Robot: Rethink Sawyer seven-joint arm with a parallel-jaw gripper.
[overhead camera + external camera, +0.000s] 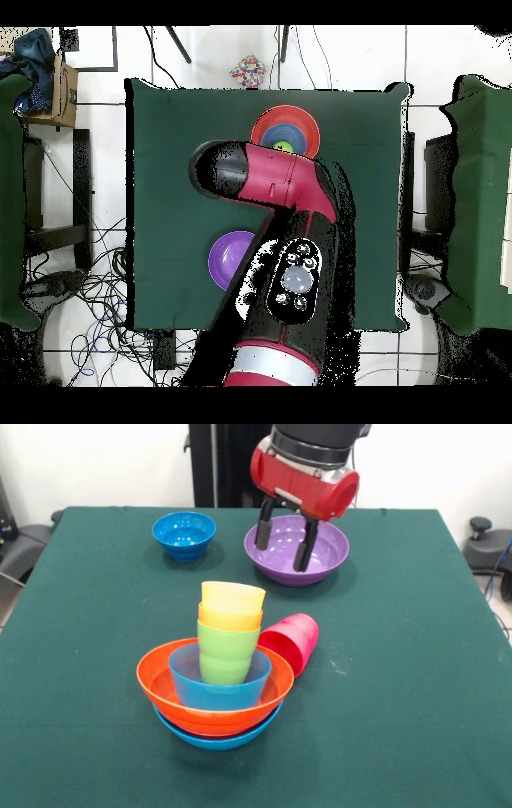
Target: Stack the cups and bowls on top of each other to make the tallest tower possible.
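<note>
Front view: gripper (284, 544) hung between tower and purple bowl (297, 549), jaws open, seemingly empty. Tower (217, 680) stood complete to yellow cup (232, 598). Next: grasp bowl's rim.

Glossy, smooth plastic throughout the tower (216, 688): wide orange bowl (160, 672), light-blue bowls, green, orange and yellow cups. Same shiny plastic on the tipped pink cup (292, 640), the far purple bowl (328, 552) and dark-blue bowl (185, 534). Matt green cloth over the table (400, 688). Glossy red shell, dull black fingers (304, 548) on the gripper (283, 540).
</note>
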